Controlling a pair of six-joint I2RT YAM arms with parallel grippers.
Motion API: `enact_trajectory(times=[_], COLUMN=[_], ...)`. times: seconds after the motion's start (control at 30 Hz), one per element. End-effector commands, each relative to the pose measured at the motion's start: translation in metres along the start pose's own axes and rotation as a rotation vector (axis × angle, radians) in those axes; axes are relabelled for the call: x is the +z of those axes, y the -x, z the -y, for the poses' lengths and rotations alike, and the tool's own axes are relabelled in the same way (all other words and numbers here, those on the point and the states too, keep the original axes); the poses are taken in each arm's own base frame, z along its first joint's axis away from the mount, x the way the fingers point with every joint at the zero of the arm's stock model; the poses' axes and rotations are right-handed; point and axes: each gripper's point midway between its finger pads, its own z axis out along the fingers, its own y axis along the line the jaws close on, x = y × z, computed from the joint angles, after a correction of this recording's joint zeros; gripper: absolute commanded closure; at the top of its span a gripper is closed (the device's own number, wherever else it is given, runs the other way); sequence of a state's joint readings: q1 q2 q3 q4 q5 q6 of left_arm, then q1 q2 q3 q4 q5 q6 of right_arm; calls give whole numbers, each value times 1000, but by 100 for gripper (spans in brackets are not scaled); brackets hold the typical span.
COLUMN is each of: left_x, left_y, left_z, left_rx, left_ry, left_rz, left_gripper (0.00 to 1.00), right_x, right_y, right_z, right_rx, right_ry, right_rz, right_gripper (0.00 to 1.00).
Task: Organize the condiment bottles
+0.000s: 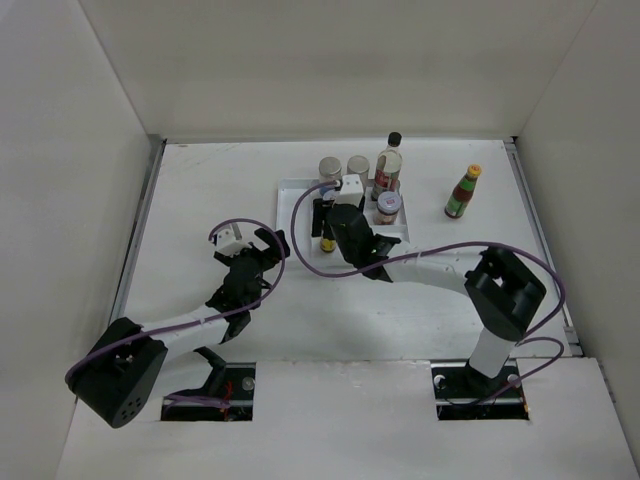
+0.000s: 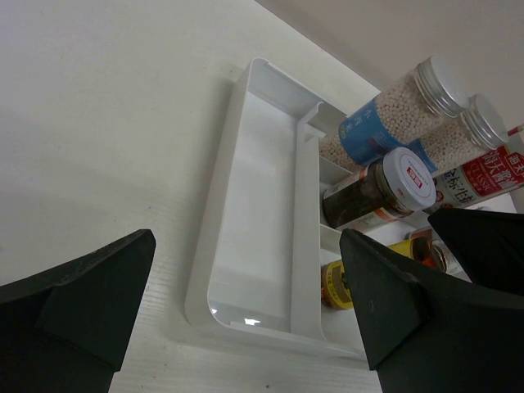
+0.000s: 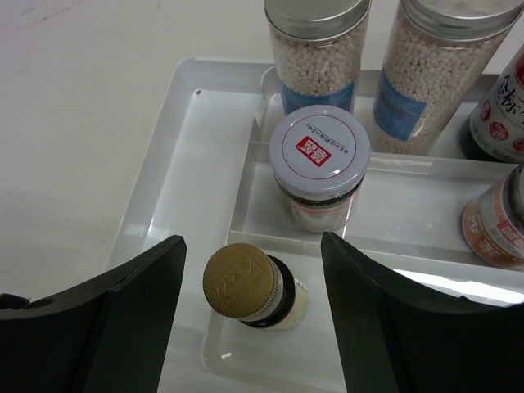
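- R jaws: wide open, gripping nothing. A small yellow bottle w/ gold screw cap (image 3: 239, 282) stands upright between the two black fingers (image 3: 123, 319), apart from both.
- That bottle is in the near compartment of the white plastic divided tray (image 3: 205, 147), just beside the divider.
- Next compartment back: a short glass jar w/ white lid and red logo (image 3: 319, 151), upright.
- Back row: two clear grey-lidded shakers (image 3: 315, 57) filled w/ pale beads and carrying blue labels. The second (image 3: 446, 74) is just beside the first.
- R of the shakers, same row: a tall black-capped bottle w/ red label (image 1: 389, 160).
- In front of it, in the tray: a short pink-lidded jar (image 1: 389, 207).
- A yellow-capped bottle w/ red-green label (image 1: 463, 192) stands upright on the white desk (image 1: 200, 200), R of the tray and apart from it.
- L jaws: wide open, holding nothing. They are above the desk to the L of the tray, pointing at its L wall, w/o contact.
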State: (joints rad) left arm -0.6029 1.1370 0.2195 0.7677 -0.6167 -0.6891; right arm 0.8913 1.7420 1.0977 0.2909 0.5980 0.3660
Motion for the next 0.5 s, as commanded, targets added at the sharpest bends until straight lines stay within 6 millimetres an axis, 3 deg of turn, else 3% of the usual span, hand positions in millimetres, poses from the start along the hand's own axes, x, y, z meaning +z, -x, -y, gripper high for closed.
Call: enact_trajectory(times=[0.0,0.1,0.2,0.33,0.47], left_x=[0,1,-1,0,0], left_y=[10,9,11,9,8], left_z=[11,11,11,11,12], left_rx=[-46,-43,-48,-44,-44], left_ry=[-37,-35,-40,-37,-39], left_rz=[29,26,32,26,24], left_gripper=[0,0,0,0,0], right_x=[-11,-28,-46,-60,-78], right_y=[39,68,104,146,163], right_z=[-10,1,46,150,263], right_rx=[64,93,119,141,130], right_ry=[35,39,-22,-236,-535], right_rz=[95,144,220,306,321], right_gripper=[24,19,14,10,6])
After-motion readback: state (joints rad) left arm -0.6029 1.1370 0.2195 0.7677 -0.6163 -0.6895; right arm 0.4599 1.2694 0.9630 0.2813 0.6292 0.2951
